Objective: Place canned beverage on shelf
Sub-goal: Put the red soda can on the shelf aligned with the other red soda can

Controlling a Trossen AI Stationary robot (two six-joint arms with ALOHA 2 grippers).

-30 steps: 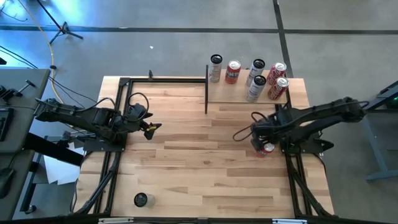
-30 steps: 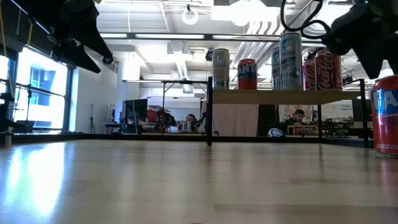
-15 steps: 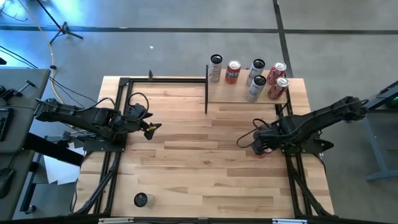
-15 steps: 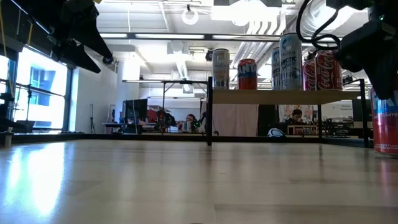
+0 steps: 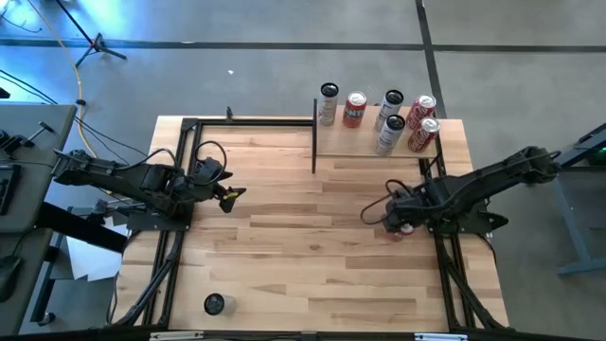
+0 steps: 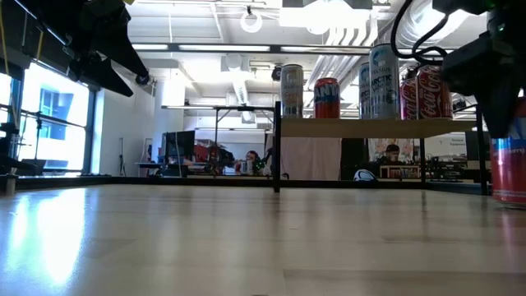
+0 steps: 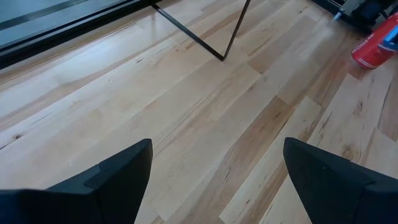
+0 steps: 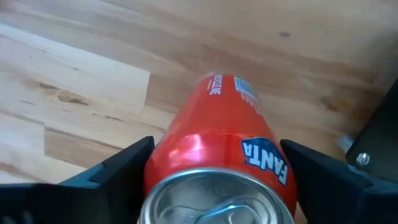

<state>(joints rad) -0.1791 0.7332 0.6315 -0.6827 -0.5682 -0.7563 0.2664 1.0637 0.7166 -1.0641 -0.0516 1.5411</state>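
Between right fingers (image 8: 93,180) (astride, upright): Fanta can (image 8: 217,168).

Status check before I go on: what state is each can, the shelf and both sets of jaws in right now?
Fanta can: upright on the table, not lifted.
Right gripper: jaws closed against the Fanta can's sides.
Left gripper: jaws open, holding nothing, above the table's left side.
Shelf: standing, carrying six cans.
Six cans: all upright.
Lone can: upright near the table's front left.
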